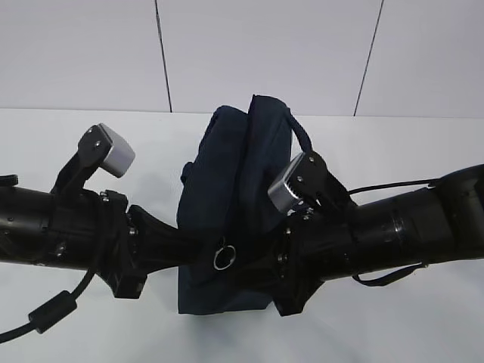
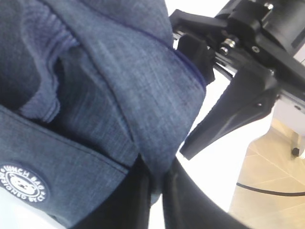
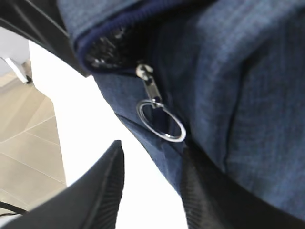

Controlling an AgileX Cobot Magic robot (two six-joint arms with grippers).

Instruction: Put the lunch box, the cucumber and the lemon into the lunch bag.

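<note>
Left gripper (image 2: 155, 191) is pinched on a fold of the lunch bag (image 1: 227, 219) at mid-table; right gripper (image 3: 152, 183) is half open by the bag's fabric beside the silver ring pull (image 3: 161, 120). No lunch box, cucumber or lemon shows outside, so probably only zipping is left.

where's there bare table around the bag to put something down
Bare table shows right of the lunch bag in front of the right arm, left of it behind the left arm, and along the near edge. It is crowded at the bag's front, where the left gripper and right gripper meet.
</note>
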